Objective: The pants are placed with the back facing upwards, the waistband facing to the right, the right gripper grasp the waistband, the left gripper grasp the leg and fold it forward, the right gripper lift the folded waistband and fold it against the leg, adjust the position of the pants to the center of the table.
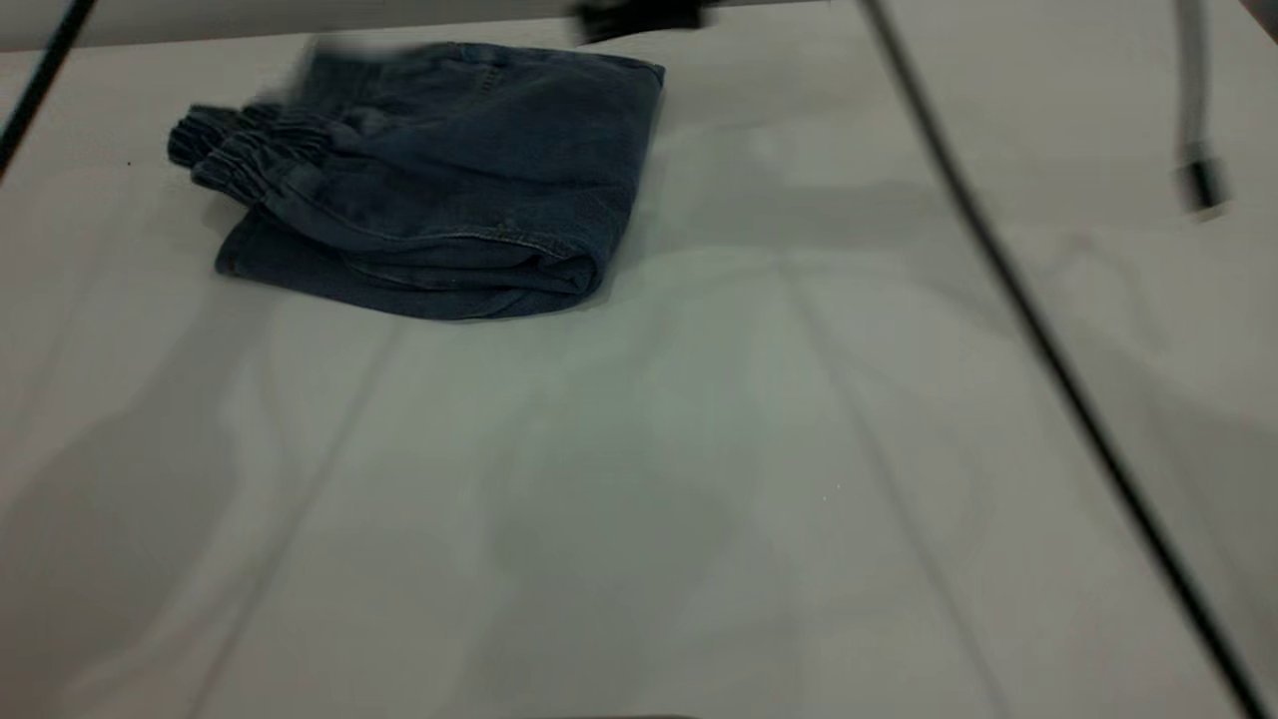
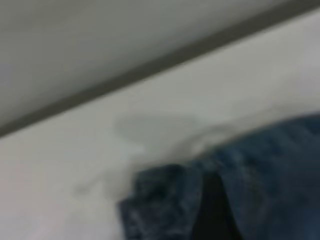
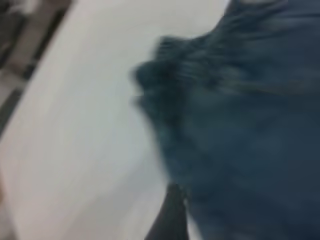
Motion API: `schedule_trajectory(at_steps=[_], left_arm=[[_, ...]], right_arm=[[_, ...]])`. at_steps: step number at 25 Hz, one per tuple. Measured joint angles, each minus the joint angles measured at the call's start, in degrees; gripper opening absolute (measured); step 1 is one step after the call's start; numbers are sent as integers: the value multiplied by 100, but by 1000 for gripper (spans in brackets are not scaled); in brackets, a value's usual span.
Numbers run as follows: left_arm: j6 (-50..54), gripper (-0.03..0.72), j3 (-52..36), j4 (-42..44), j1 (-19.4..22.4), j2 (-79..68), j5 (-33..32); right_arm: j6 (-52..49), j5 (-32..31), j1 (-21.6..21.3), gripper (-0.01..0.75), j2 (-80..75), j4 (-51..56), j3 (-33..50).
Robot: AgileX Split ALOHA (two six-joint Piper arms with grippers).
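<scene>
denim pants (image 1: 449, 190) lie folded on the table (image 1: 799, 449).

Exterior faces table (image 1: 699, 449) from above; both wrist views close, seemingly sharing pants (image 1: 449, 180).

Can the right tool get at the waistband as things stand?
Probably yes. The waistband lies exposed at the left end of the folded pants, with nothing on top of it and bare table around. The right wrist view shows it close, but that tool itself is barely visible.
</scene>
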State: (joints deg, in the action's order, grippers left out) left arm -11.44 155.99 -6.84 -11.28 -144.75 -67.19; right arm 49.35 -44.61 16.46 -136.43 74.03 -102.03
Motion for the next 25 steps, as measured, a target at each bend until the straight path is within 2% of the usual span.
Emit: schedule_trajectory(at_steps=[6,11,16,20,25], left_arm=[[-737,464,-1354,-29,-312,0,0],[-2246,464,-2487,104,-344,-32,0],[-3524,464,-2803,303,-338,-303,0],[-3557,464,-2803,380,-349,-694,6],[-2681,464,-2767,545,-634,-745,0]], right_arm=[[-977,-128,-613,593,2,-875,0],[-1029,-216,-679,591,2,-952,0],[-1007,-267,-685,591,2,-997,0],[-961,-340,-731,591,2,-1005,0],[-946,-351,-880,591,2,-1020,-6]])
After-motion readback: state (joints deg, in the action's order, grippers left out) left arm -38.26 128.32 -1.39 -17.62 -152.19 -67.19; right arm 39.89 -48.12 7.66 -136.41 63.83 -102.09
